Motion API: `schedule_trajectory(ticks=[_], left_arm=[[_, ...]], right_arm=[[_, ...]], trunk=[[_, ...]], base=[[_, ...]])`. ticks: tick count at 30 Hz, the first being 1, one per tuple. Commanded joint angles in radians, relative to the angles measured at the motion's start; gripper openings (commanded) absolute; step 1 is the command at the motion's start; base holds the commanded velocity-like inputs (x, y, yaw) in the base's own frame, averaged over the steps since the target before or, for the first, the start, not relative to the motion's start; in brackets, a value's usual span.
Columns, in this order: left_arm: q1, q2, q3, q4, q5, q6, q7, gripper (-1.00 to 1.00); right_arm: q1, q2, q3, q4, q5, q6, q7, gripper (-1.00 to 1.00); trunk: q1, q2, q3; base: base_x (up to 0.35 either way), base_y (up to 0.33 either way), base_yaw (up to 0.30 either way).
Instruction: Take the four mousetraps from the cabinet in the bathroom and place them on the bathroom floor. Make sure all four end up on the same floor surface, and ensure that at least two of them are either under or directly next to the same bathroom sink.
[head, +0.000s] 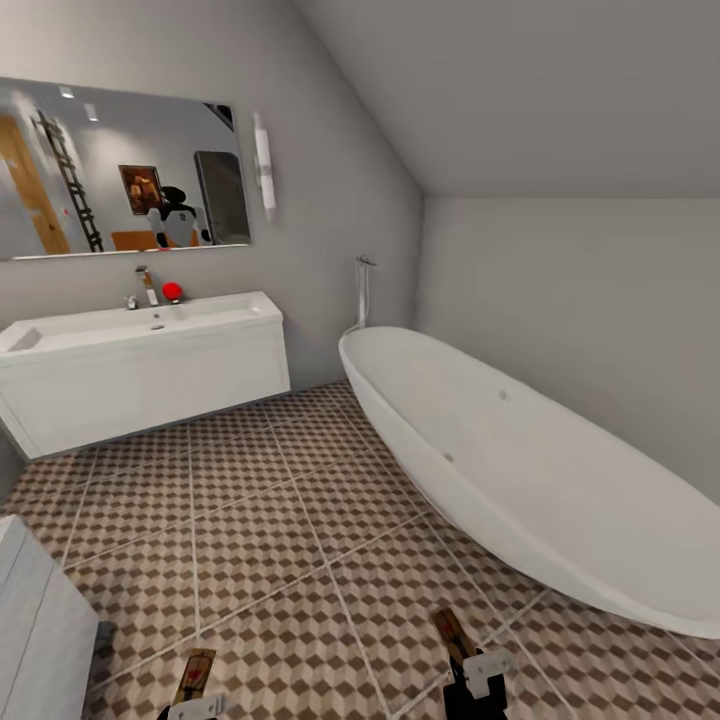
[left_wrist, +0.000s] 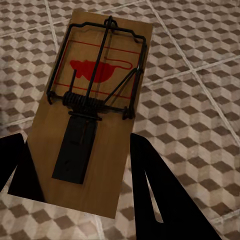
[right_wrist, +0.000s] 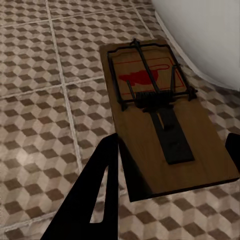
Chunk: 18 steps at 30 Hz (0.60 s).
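A: Where are the mousetraps?

B: One mousetrap (left_wrist: 90, 115) sits between the black fingers (left_wrist: 165, 200) of the left gripper (left_wrist: 82, 192), pinched at its rear end, wire bar and red mouse print facing up. A second mousetrap (right_wrist: 160, 117) is clamped the same way in the right gripper (right_wrist: 172, 175). In the head view both traps poke forward at the lower edge, the left one (head: 193, 675) and the right one (head: 452, 632), above the floor.

A: And what lies below them?

B: The bathroom floor (head: 260, 520), cube-patterned tiles with pale grout. The right trap is near the curved side of a white bathtub (head: 520, 470).

A: The sink?

B: The wall-hung white sink (head: 140, 370) is well apart, ahead on the left, with a chrome faucet (head: 146, 285), a small red object (head: 172, 291) beside it, and a mirror (head: 120, 170) above.
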Motion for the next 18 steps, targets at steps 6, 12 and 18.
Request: schedule_trajectory(ticks=[6, 12, 18], left_arm=[[0.0, 0.0, 0.0, 0.0, -0.005, 0.001, 0.007, -1.0], [0.0, 0.0, 0.0, 0.0, -0.005, 0.001, 0.007, -1.0], [0.0, 0.0, 0.0, 0.0, -0.005, 0.001, 0.007, -1.0]], right_arm=[[0.0, 0.001, 0.001, 0.0, -0.001, 0.0, -0.002, -1.0], [0.0, 0.001, 0.001, 0.0, -0.001, 0.0, -0.002, -1.0], [0.0, 0.0, 0.001, 0.0, -0.001, 0.0, -0.002, -1.0]], trunk=[[0.0, 0.0, 0.0], [0.0, 0.0, 0.0], [0.0, 0.0, 0.0]], base=[[0.244, 0.0, 0.262], [0.245, 0.0, 0.262], [0.246, 0.0, 0.262]])
